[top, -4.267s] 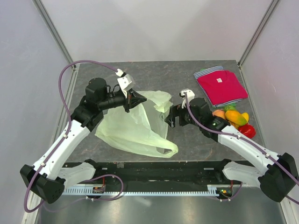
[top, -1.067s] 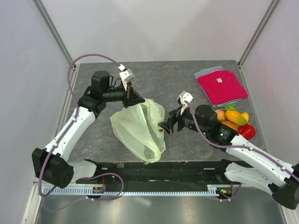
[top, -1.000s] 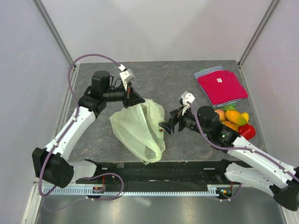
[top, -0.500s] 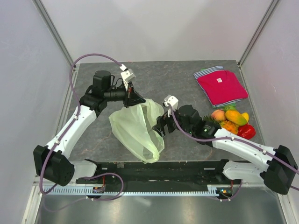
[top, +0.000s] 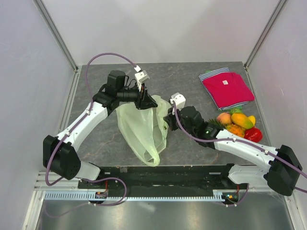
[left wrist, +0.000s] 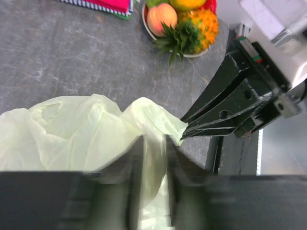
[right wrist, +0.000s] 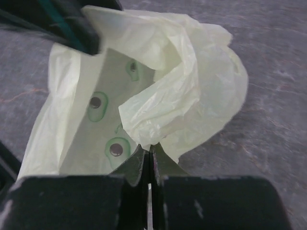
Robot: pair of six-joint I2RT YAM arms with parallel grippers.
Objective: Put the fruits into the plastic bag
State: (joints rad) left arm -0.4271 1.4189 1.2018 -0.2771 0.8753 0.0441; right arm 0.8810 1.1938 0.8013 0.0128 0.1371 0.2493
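Note:
The pale-green plastic bag (top: 141, 129) hangs stretched between both grippers over the table's middle. Its mouth (right wrist: 110, 120) gapes, showing dark printed motifs inside. My left gripper (top: 147, 101) (left wrist: 153, 143) is at the bag's top edge. Its blurred jaws stand a little apart, with bag film running loosely between them. My right gripper (top: 168, 119) (right wrist: 149, 146) is shut on a bunched fold of the bag's opposite rim. The fruits (top: 237, 125) lie heaped on the right, apart from both grippers. The left wrist view shows the peach (left wrist: 162, 17) and the pineapple (left wrist: 199, 28).
A folded red shirt (top: 226, 89) lies at the back right, just behind the fruit heap. The fruits rest on a round plate (left wrist: 154, 36). Grey walls and metal posts ring the table. The arm bases stand along the near edge.
My right gripper has swung left to the bag and shut on its rim. My left gripper has shifted right, and its jaws have parted slightly. The bag now hangs narrower.

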